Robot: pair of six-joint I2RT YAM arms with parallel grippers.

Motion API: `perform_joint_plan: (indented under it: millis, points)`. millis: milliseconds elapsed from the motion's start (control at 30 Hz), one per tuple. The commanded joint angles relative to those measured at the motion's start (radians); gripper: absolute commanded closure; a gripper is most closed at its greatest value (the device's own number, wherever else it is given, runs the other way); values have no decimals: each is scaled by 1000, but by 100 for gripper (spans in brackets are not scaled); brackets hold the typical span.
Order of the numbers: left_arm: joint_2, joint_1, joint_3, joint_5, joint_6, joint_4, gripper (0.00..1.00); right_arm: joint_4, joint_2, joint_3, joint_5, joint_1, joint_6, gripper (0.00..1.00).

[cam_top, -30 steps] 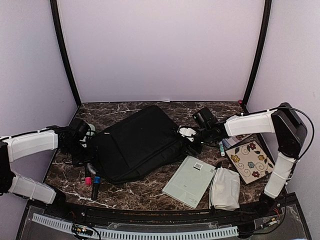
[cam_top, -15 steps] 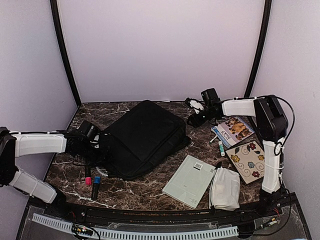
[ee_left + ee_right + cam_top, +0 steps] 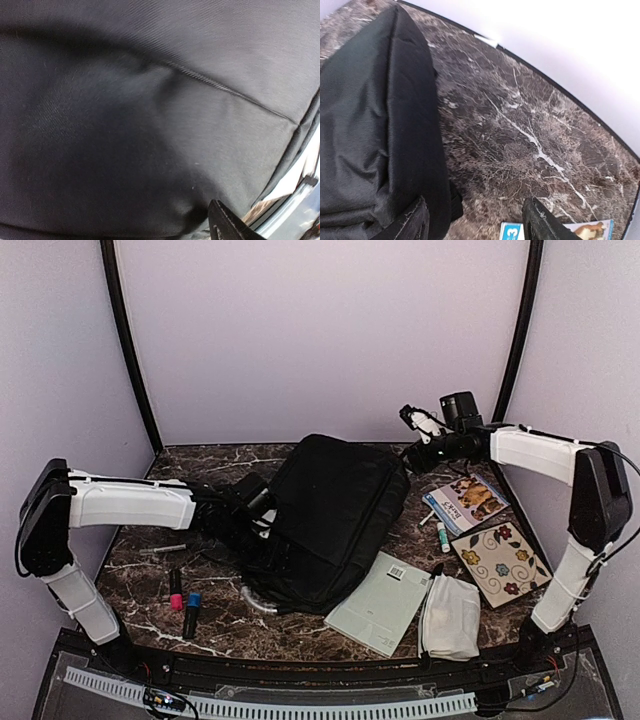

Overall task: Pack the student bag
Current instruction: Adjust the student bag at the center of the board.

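Observation:
The black student bag [image 3: 335,510] lies in the middle of the table, its long side running from far right to near left. My left gripper [image 3: 256,517] is pressed against the bag's left edge. In the left wrist view black fabric [image 3: 150,100] fills the frame and only one fingertip [image 3: 225,226] shows, so its jaws cannot be read. My right gripper [image 3: 415,445] hovers by the bag's far right corner. In the right wrist view it [image 3: 477,225] is open and empty, with the bag [image 3: 375,125] beside its left finger.
A pale green notebook [image 3: 380,602], a white pouch [image 3: 450,615], a floral card [image 3: 497,562], a picture book [image 3: 465,500] and a glue stick [image 3: 441,536] lie right of the bag. Markers [image 3: 182,600] and a pen [image 3: 165,550] lie at the near left.
The bag has slid right and turned more upright. My left arm has stretched right along with its edge. My right gripper has let go, risen and moved back to the right.

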Motion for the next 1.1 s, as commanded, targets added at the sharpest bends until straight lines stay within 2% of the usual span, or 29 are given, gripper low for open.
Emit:
perform_joint_plan:
  millis: [0, 67, 167, 333, 467, 633, 767, 867, 1000, 1067]
  points:
    - [-63, -25, 136, -133, 253, -238, 29, -67, -121, -92, -195, 28, -21, 35]
    - [-95, -25, 144, -185, 339, -298, 27, -90, -158, -130, -229, 28, -30, 35]
    - [-123, -26, 148, -200, 411, -350, 25, -117, -182, -176, -198, 28, -47, 35]
    - [-149, -26, 125, -148, 445, -349, 25, -136, -228, -208, -57, 25, -85, 33]
    - [-188, -26, 84, -67, 441, -320, 25, -170, -241, -242, -5, 24, -92, 32]
    - [-271, -26, 47, -18, 431, -331, 24, -275, -254, -272, -141, 28, -205, 40]
    - [-300, -26, 27, -21, 413, -390, 24, -338, -231, -277, -114, 38, -218, 51]
    - [-308, -26, 10, -42, 400, -427, 24, -374, -217, -274, -107, 41, -218, 53]
    - [-324, -26, -9, -113, 401, -429, 27, -336, -183, -281, -97, 44, -206, 53]
    - [-320, -27, -5, -125, 426, -425, 39, -295, -122, -245, -91, 43, -180, 53]
